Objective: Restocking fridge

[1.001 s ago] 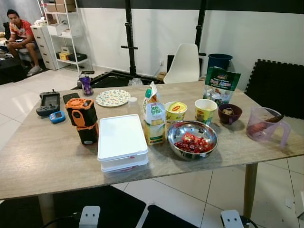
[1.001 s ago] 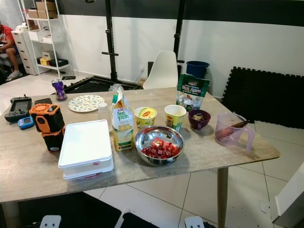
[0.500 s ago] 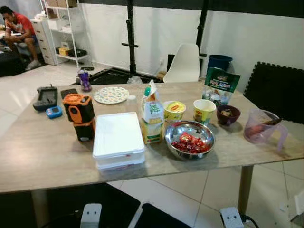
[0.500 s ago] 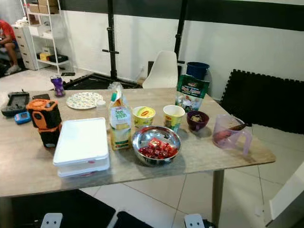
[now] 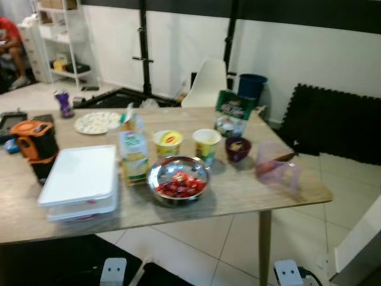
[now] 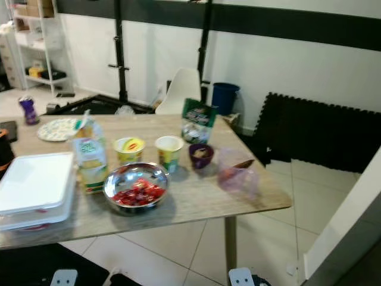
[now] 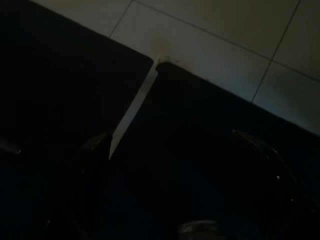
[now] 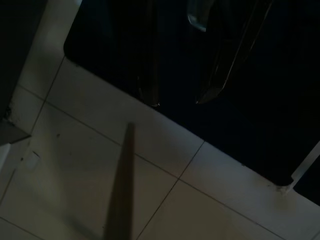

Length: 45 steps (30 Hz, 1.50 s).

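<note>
Left eye view: steel bowl [image 5: 177,179] at 4 o'clock of carton [image 5: 133,156]; jug [image 5: 277,166] near table [image 5: 297,193] edge, could topple if bumped. Left gripper [image 7: 175,190] spread, empty; right gripper [image 8: 180,95] open, empty.

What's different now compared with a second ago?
Only the camera turned to the right, so the whole scene slid left. The steel bowl, juice carton and white box sit as before on the table. Nothing was picked up or let go.
</note>
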Tool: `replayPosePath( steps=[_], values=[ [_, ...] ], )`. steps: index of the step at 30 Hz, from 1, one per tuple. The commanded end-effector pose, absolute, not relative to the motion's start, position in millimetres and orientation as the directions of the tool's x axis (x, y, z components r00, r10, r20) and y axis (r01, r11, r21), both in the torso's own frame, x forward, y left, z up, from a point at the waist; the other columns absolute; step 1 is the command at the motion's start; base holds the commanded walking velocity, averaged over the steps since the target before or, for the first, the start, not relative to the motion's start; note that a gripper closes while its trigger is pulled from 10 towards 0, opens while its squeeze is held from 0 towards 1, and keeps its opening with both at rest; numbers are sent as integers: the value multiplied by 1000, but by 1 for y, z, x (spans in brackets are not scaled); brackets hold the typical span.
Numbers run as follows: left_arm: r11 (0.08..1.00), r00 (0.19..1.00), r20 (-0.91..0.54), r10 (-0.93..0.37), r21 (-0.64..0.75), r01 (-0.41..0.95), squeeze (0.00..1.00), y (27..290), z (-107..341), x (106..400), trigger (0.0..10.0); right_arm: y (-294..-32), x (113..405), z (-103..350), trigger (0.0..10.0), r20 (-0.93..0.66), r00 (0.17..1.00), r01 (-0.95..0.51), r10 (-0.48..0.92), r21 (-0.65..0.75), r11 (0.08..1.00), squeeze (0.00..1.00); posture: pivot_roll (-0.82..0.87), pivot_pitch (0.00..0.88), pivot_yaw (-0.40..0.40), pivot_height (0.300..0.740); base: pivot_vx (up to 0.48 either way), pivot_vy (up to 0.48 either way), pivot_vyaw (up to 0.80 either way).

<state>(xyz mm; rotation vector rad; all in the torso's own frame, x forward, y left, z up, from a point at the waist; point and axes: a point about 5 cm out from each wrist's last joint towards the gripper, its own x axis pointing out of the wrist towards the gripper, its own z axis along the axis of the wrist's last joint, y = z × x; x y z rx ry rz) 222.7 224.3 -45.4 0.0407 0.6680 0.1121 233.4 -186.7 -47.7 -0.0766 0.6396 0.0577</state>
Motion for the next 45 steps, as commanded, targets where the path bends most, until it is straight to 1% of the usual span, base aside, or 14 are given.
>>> replayPosePath(
  steps=[1,24,34,36,38,45],
  values=[
    [992,767,-629,127,78,-100,0,224,-50,216,10000,-195,226,-52,10000,-622,783,-70,12,-69,995,0,-57,68,-44,740,0,0,0],
    [993,761,-638,113,40,-114,0,216,-56,208,10000,-196,231,-48,10000,-617,786,-106,33,-81,991,0,-65,56,-78,740,0,0,0],
    [992,751,-653,103,13,-125,0,214,-58,206,10000,-197,233,-47,10000,-615,787,-114,37,-86,990,0,-64,59,-86,740,0,464,0],
    [996,737,-671,79,25,-84,0,211,-60,204,10000,-197,233,-47,10000,-616,787,-117,39,-87,989,0,-64,61,-86,740,0,0,0],
    [997,734,-675,75,34,-70,0,210,-61,204,10000,-197,233,-47,10000,-617,786,-117,39,-87,989,0,-64,61,-86,740,0,0,0],
    [997,741,-667,79,44,-67,0,212,-58,208,10000,-196,232,-48,10000,-623,781,-119,44,-79,990,0,-65,62,-80,740,0,0,0]
  ],
)
